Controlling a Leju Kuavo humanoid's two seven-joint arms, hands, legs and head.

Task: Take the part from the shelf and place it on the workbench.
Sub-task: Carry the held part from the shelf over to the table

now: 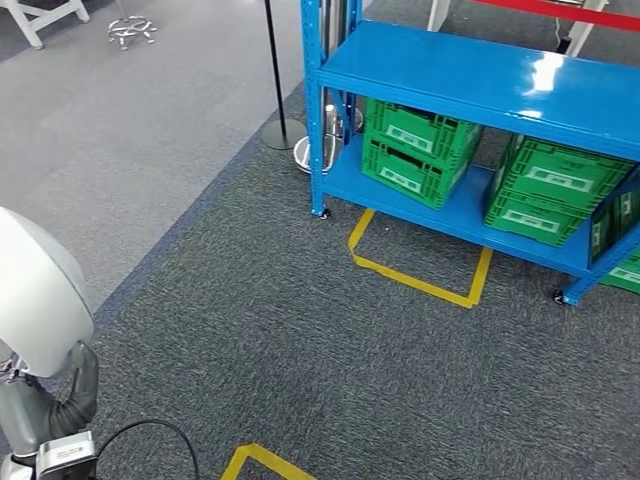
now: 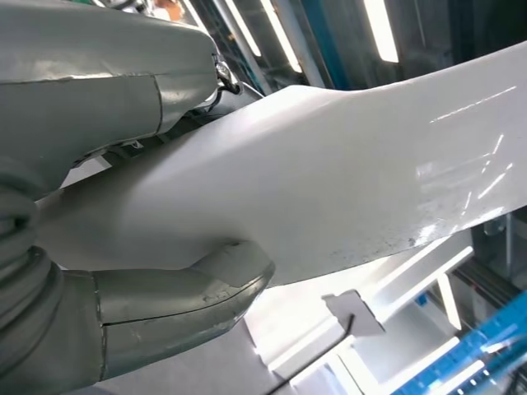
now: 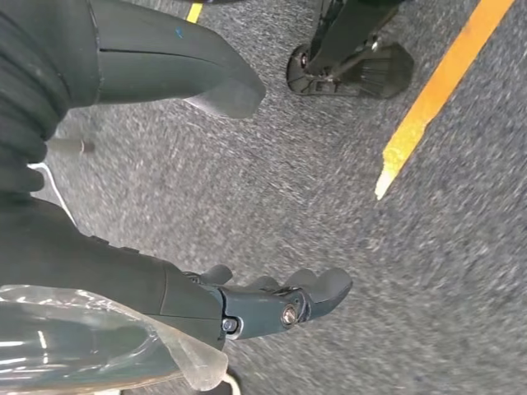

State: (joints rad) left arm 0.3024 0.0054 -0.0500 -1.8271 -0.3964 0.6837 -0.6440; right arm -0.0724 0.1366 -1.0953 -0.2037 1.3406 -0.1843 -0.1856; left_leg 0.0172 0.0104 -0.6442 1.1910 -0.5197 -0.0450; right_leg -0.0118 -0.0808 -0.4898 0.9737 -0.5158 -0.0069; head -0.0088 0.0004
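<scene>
**Part in Hand, Shelf Behind: The Carry to the Workbench**

The white part (image 2: 348, 181) sits in the robot's left hand (image 2: 124, 206): in the left wrist view the thick grey thumb (image 2: 186, 300) presses one face while the fingers (image 2: 112, 74) clamp the other, so the smooth shell is pinched between them. In the head view the same part (image 1: 38, 290) bulges at the lower left of the frame, above the left wrist.

The right hand (image 3: 205, 189) hangs over the grey carpet (image 3: 373, 271), holding nothing, its dark fingers (image 3: 280, 300) loosely apart from the thumb.

The blue shelf (image 1: 483, 80) fills the upper right of the head view, with green crates (image 1: 419, 150) on its lower level and yellow floor tape (image 1: 423, 280) marking a box in front of it. A black post's round base (image 1: 283, 133) stands left of the shelf.

I'd judge the pick done and the carry under way; I see no workbench. The shell looks glossy and wide for that grip, so slipping is the likely trouble. Turn slowly, keep the part level and off the robot's body, and hold the pinch firm until it rests flat on the bench.
</scene>
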